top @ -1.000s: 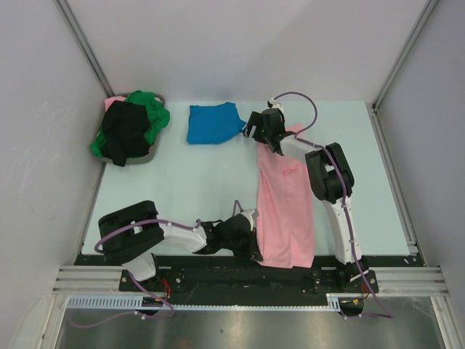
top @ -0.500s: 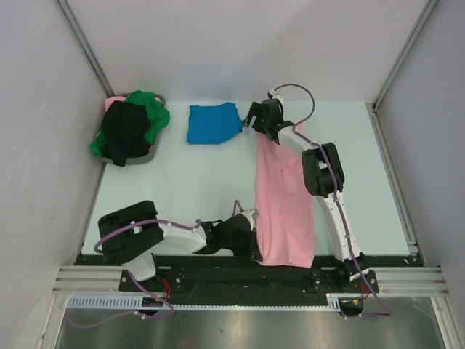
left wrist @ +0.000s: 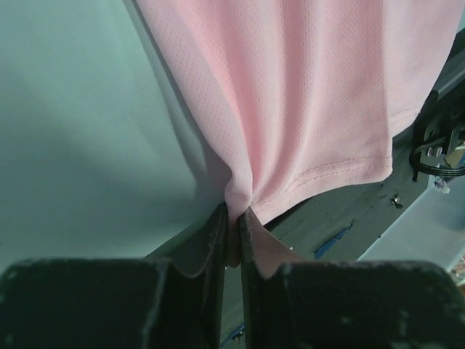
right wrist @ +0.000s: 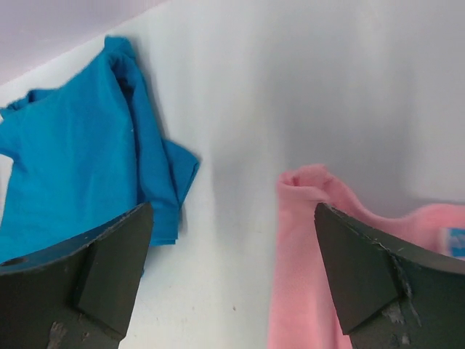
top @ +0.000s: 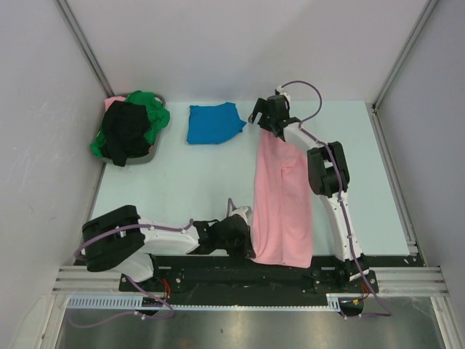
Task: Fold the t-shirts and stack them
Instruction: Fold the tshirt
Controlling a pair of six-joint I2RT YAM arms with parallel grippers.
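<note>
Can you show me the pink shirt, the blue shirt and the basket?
pink shirt (top: 282,211): top view, middle of cloth
blue shirt (top: 211,123): top view, its middle
basket (top: 145,156): top view, near rim

The pink t-shirt (left wrist: 305,94) is soft matt cloth, a fine pin-holed knit with a stitched hem. The blue t-shirt (right wrist: 65,167) is smoother matt cloth. The table (top: 189,182) looks hard, smooth and faintly glossy.

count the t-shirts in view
4: the pink shirt stretched lengthwise right of centre; the blue shirt folded at the far middle; the green shirt and black shirt heaped in the grey basket, far left. A pink scrap there may be another.
</note>
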